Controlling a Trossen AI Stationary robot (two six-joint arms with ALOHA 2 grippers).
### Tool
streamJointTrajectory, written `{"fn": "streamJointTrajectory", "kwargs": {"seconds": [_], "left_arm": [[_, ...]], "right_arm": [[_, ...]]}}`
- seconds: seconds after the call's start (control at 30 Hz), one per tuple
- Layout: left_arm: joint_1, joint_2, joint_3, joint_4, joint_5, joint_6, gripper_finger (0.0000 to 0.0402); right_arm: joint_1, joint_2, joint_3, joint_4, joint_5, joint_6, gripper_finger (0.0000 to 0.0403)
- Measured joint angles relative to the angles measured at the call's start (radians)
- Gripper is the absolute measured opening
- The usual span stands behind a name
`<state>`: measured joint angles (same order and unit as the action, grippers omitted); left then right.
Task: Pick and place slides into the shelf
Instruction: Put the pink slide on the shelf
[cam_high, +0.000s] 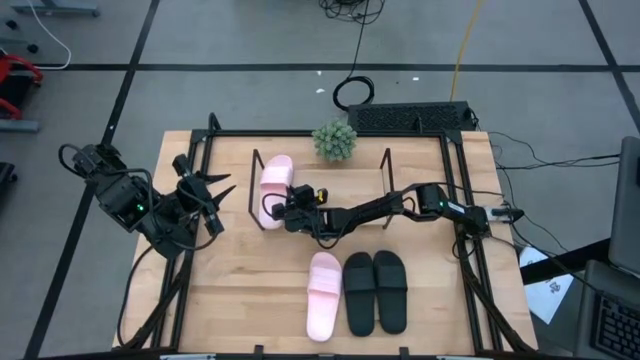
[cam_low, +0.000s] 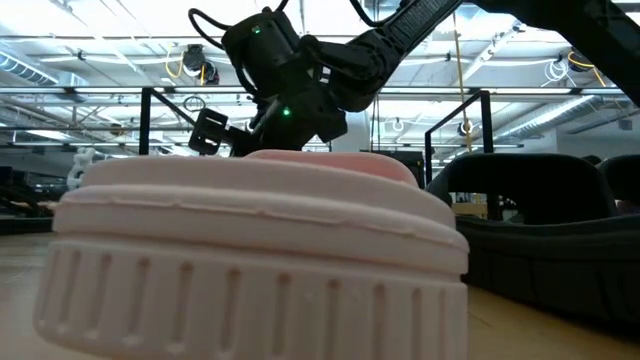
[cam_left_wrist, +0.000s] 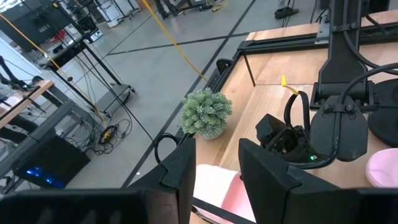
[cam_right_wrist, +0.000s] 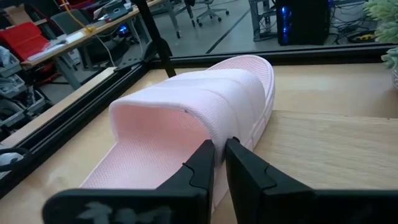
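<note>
The right end effector reaches across to the centre-left of the high view and is closed on the side edge of a pink slide, its two fingers pinching the strap's rim in the right wrist view. The grip looks thin, taking only the edge of the strap and sole, so the soft material may flex or slip free if the arm moves quickly, and the slide could twist and end up askew. A second risk is the shelf: its black rod frame stands just beside the slide on the left, and a sideways shift could knock the slide against it. This slide lies on the shelf's light board, toe toward the top of the frame, near a small potted plant. It is pale pink with one wide ribbed strap and a textured footbed. The other pink slide and the black pair lie side by side on the desk at lower centre, still off the shelf. The left end effector waits at the left, fingers spread apart and holding nothing.
</note>
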<state>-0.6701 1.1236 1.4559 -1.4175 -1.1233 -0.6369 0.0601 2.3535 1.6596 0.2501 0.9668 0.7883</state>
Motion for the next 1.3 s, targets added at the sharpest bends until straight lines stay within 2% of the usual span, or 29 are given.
{"fn": "streamJointTrajectory", "kwargs": {"seconds": [0.2,0.57,1.03,1.3], "left_arm": [[0.000,0.000,0.000,-0.001,0.000,0.000,0.0124],[0.000,0.000,0.000,-0.001,0.002,-0.002,0.0124],[0.000,0.000,0.000,-0.001,0.005,-0.004,0.0124],[0.000,0.000,0.000,-0.001,0.004,-0.021,0.0124]], "right_arm": [[-0.001,0.000,0.000,-0.001,-0.012,0.000,0.0030],[-0.016,-0.002,0.000,-0.001,-0.099,0.010,0.0030],[-0.010,-0.063,-0.013,-0.100,-0.079,0.026,0.0030],[-0.001,-0.088,-0.047,-0.099,-0.078,0.040,0.0030]]}}
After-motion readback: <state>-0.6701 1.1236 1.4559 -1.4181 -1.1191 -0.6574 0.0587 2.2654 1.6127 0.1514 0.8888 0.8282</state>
